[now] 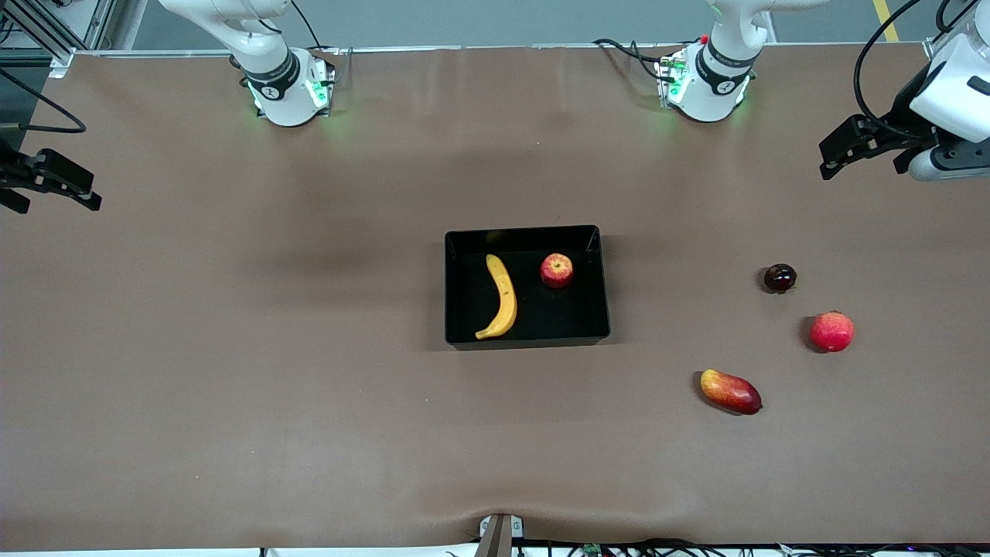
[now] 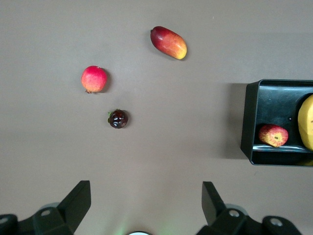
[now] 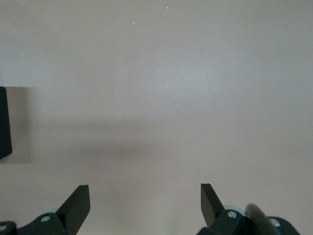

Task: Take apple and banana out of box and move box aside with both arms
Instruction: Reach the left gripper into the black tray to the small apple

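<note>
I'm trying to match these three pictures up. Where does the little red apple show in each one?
Front view: apple in the black tray, beside the banana.
Left wrist view: apple in the tray's corner, at the picture's edge.
Right wrist view: no apple.
Shared landmark: the black tray.

A high front camera looks down at the glossy black plastic tray (image 1: pixel 527 286) – both wrist cameras look down beside it, each catching its edge.
</note>
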`<action>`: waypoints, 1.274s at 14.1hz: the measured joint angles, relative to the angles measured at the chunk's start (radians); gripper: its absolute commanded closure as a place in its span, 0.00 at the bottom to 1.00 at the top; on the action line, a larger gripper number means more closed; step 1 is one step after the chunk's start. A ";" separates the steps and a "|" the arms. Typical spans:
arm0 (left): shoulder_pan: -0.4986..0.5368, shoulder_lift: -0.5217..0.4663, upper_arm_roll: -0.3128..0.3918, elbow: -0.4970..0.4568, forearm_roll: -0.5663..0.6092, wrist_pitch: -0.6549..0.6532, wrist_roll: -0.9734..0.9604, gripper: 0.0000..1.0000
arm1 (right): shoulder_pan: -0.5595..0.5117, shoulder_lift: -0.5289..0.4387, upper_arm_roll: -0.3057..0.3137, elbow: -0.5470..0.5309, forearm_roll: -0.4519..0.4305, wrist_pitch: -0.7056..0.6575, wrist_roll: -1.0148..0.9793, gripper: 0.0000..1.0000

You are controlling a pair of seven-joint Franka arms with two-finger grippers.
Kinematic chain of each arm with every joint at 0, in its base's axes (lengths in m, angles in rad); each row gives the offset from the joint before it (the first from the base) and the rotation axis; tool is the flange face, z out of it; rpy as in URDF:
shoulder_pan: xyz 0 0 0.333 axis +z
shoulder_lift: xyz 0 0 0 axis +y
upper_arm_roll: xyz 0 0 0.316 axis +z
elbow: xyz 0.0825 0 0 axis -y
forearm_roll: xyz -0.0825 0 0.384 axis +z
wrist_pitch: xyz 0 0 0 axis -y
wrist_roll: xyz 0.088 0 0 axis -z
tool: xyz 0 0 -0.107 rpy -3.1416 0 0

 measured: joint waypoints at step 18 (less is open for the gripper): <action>-0.153 0.358 -0.282 -0.093 0.002 0.360 -0.756 0.00 | 0.000 0.000 0.000 0.000 0.000 0.000 0.000 0.00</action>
